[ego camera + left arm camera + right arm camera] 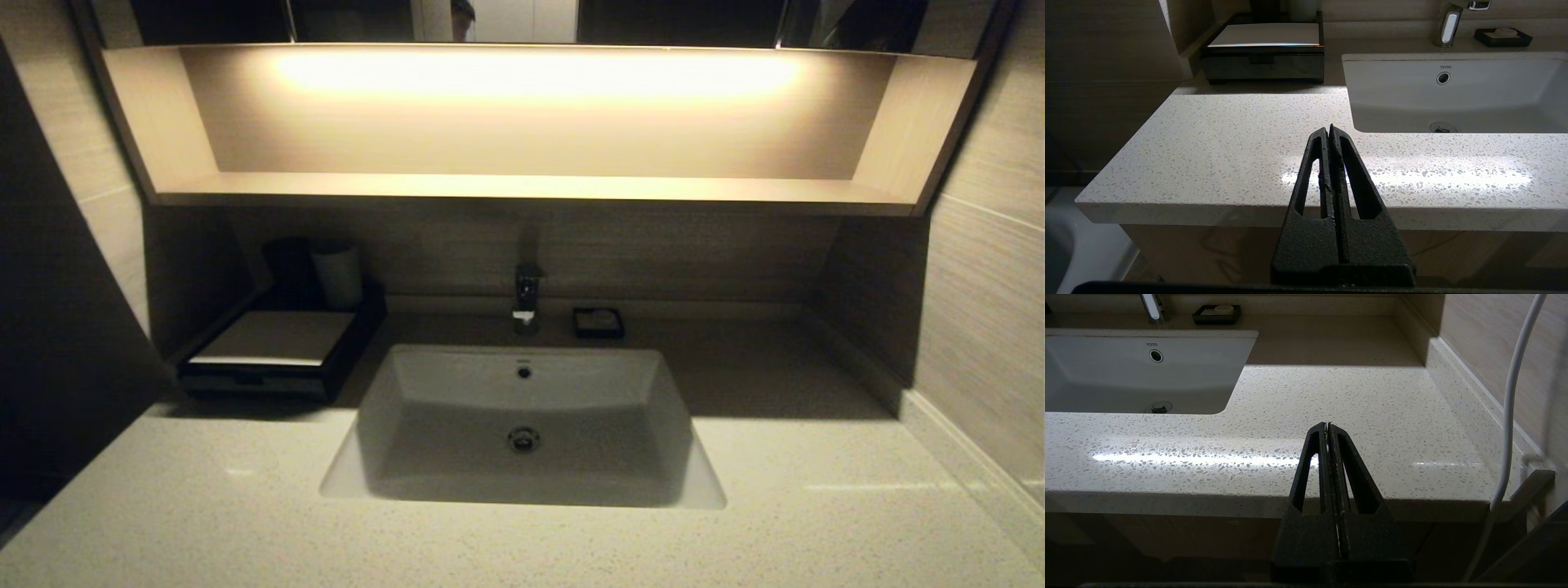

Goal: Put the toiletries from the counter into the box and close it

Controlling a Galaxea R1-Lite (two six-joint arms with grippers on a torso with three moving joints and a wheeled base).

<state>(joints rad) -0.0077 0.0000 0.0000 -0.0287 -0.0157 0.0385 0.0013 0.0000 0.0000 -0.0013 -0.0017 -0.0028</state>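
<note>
A: Where is the box?

B: The box point(277, 351) sits at the far left of the tabletop point(204, 506), against the left wall and left of the sink point(522, 425). Its pale glossy top panel faces up and the black drawer front looks flush with the body, so it seems closed. Two cups point(322, 273), one dark and one pale, stand just behind it.

A: And the toiletries?

B: I see no packets anywhere on the tabletop, in any view. What the box holds cannot be seen.

A: What are the arms doing?

B: Neither shows in the head view. The left gripper point(1330, 130) hangs low at the near edge of the tabletop, left of the sink, pointing toward the box, which lies well apart from it. Its fingers point(1318, 163) are pressed together with nothing between them.

A: The right one?

B: The right gripper point(1327, 425) is at the near edge too, right of the sink, over the bare speckled stone. Its fingers point(1316, 457) meet at the tips and grip nothing. A white cable point(1511, 416) hangs beside it, near the right wall.

A: Anything else there?

B: A tap point(527, 296) stands behind the sink, with a small black soap dish point(598, 322) just to its right. A lit wooden shelf point(522, 186) runs above.
</note>
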